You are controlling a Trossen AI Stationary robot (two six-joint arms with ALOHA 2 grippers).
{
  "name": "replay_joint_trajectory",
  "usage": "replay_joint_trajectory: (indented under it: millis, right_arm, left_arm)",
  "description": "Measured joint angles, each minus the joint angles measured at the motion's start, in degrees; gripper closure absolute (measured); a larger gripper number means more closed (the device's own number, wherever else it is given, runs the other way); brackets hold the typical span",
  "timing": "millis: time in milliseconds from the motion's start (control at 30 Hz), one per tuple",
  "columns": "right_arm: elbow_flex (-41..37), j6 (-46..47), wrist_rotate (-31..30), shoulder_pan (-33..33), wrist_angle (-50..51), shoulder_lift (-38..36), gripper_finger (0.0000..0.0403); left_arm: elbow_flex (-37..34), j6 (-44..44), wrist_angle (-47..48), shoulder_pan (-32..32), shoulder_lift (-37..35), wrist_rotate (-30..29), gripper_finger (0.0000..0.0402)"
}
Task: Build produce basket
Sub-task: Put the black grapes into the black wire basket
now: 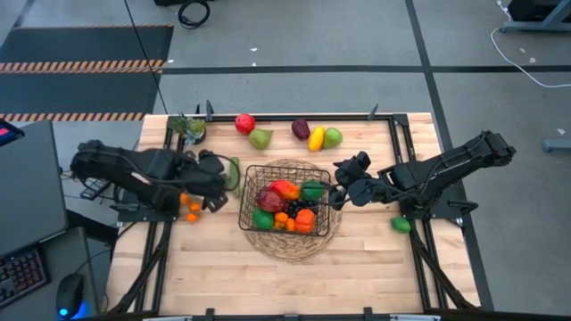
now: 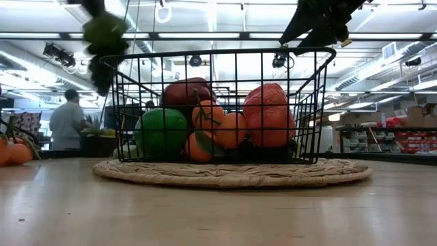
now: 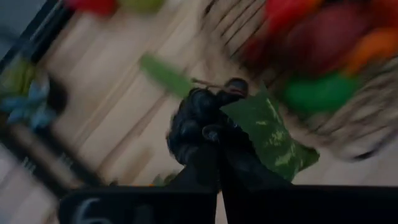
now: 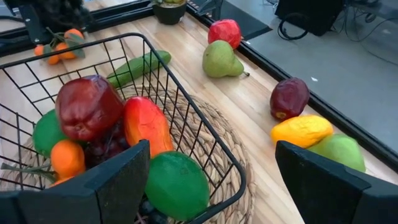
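Gripping a bunch of grapes beside a half-filled basket

Holding a bunch of dark grapes just off the basket's left side, the left gripper [image 1: 217, 181] has its fingers pressed together on it; the left wrist view shows the dark fingers [image 3: 205, 124] clamped on the grapes beside a speckled green leaf, though that picture is blurred. In the low view the bunch [image 2: 104, 33] hangs above table level, left of the basket's rim.

The black wire basket [image 1: 246, 187] stands on a round woven mat [image 1: 285, 245] at the middle of the wooden table [image 1: 357, 259]. Inside lie a dark red apple [image 4: 87, 107], a red-orange mango [image 4: 144, 124], a green round fruit [image 4: 177, 183], small oranges [image 1: 284, 218] and dark grapes [image 4: 109, 148], the grapes mostly hidden under the others.

The right gripper [image 1: 337, 189] sits at the basket's right edge with its fingers spread wide and nothing between them; the basket's wire corner stands between its fingertips and the fruit inside.

Along the far edge of the table lie a red apple [image 1: 244, 123], a green pear [image 1: 260, 138], a purple plum [image 1: 301, 129], a yellow lemon [image 1: 316, 138] and another green fruit [image 1: 332, 137]. A small potted plant [image 1: 191, 127] stands at the far left corner. Loose oranges [image 1: 190, 208] with leaves lie under the left arm, and a green fruit [image 1: 401, 225] lies near the right arm's base. A person [image 2: 67, 123] stands in the room beyond.
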State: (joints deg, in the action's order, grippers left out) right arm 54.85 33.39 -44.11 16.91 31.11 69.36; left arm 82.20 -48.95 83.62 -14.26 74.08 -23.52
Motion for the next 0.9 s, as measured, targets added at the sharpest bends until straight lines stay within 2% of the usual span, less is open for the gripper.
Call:
replay_joint_trajectory:
  millis: [100,267,567,800,900]
  right_arm:
    - [0.0,-0.1,-1.8,0.0,0.0,0.0,0.0053]
    - [0.0,-0.2,-2.4,0.0,0.0,0.0,0.0053]
    - [0.0,-0.2,-2.5,0.0,0.0,0.0,0.0053]
    - [0.0,-0.2,-2.5,0.0,0.1,0.0,0.0053]
    - [0.0,-0.4,-2.5,0.0,0.1,0.0,0.0053]
  left_arm:
    - [2.7,3.7,-6.3,-1.1,0.0,-0.5,0.0396]
    - [3.3,7.6,-14.9,-2.6,0.2,-0.5,0.0396]
    - [3.3,14.0,-17.3,-2.8,7.9,-5.2,0.0396]
    - [3.2,15.6,-19.0,-2.6,14.7,4.9,0.0383]
    - [3.2,15.6,-19.0,-2.6,16.2,5.4,0.0368]
